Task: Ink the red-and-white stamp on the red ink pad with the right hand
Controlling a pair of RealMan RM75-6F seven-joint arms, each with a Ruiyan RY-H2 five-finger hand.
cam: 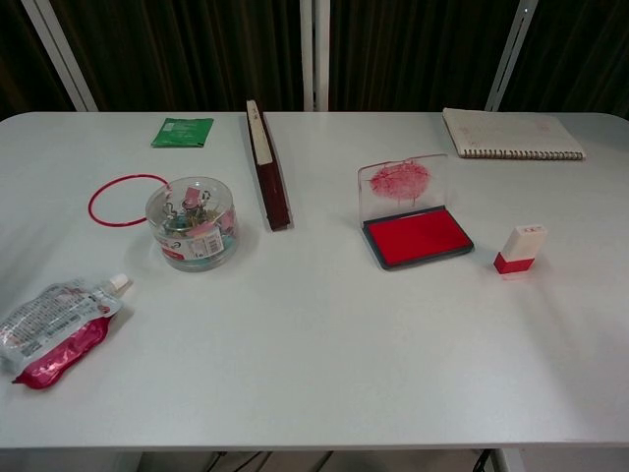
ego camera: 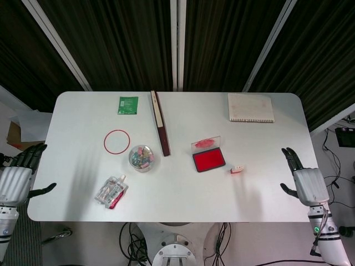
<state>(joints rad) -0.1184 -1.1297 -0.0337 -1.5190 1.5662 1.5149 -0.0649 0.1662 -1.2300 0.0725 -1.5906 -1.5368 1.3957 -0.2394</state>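
Note:
The red-and-white stamp (ego camera: 237,169) (cam: 518,250) stands on the table just right of the red ink pad (ego camera: 208,160) (cam: 417,237), whose clear lid stands open behind it. My right hand (ego camera: 302,177) hovers over the table's right edge, fingers spread and holding nothing, well right of the stamp. My left hand (ego camera: 18,173) hangs off the table's left edge, open and empty. Neither hand shows in the chest view.
A spiral notebook (ego camera: 250,107) lies at the back right. A long dark box (ego camera: 160,122), a green packet (ego camera: 127,104), a red ring (ego camera: 116,141), a clear tub of clips (ego camera: 141,157) and a pouch (ego camera: 112,191) occupy the left half.

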